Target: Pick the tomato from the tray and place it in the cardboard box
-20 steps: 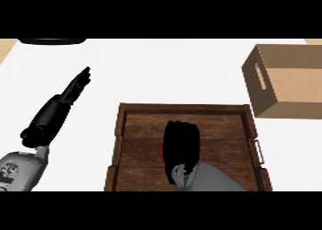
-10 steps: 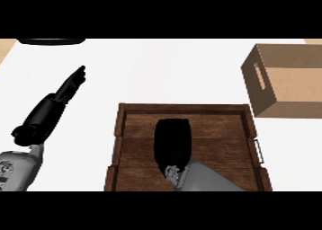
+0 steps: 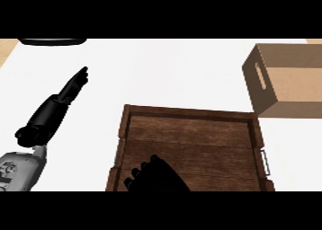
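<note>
The dark wooden tray [image 3: 190, 117] lies at the centre of the white counter, and its visible floor is bare. No tomato shows anywhere. My right hand [image 3: 155, 177] comes in from the lower edge over the tray's near left part, and it may hide the tomato. The cardboard box [image 3: 293, 85] stands open-topped at the right, just beyond the tray's far right corner, with a slot handle in its left wall. My left hand [image 3: 63, 99] rests open on the counter left of the tray, fingers straight and pointing away.
A dark round object [image 3: 51, 42] sits at the counter's far left edge, partly cut off. A metal handle [image 3: 264, 161] sticks out of the tray's right side. White counter [image 3: 163, 72] stretches between tray, box and far edge.
My right hand has drawn back from the tray's middle toward the lower edge, uncovering most of the tray floor. The left hand has barely shifted.
</note>
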